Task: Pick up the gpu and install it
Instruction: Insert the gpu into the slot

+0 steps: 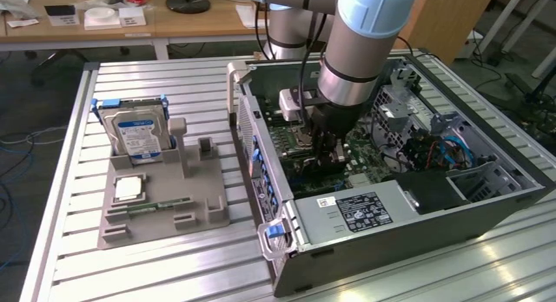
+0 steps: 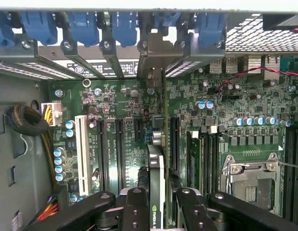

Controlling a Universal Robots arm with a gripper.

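Inside the open computer case (image 1: pixel 347 214) my gripper (image 1: pixel 331 153) reaches down over the green motherboard (image 1: pixel 300 172). In the wrist view the gpu (image 2: pixel 156 166) stands edge-on between my two black fingers (image 2: pixel 135 208), a thin dark card with a green logo near the pads. My gripper (image 2: pixel 161 195) is shut on it. The card lines up along a black expansion slot on the motherboard (image 2: pixel 130 103), and its metal bracket end (image 2: pixel 154 65) meets the rear slot openings. Whether it is fully seated I cannot tell.
On the exterior view's left a grey holder (image 1: pixel 161 224) carries a silver hard drive with a blue label (image 1: pixel 139 136), a processor chip (image 1: pixel 129 188) and a green memory stick (image 1: pixel 161 204). Blue latches (image 2: pixel 81 26), a white slot (image 2: pixel 82 154) and the processor socket (image 2: pixel 247 180) surround the card.
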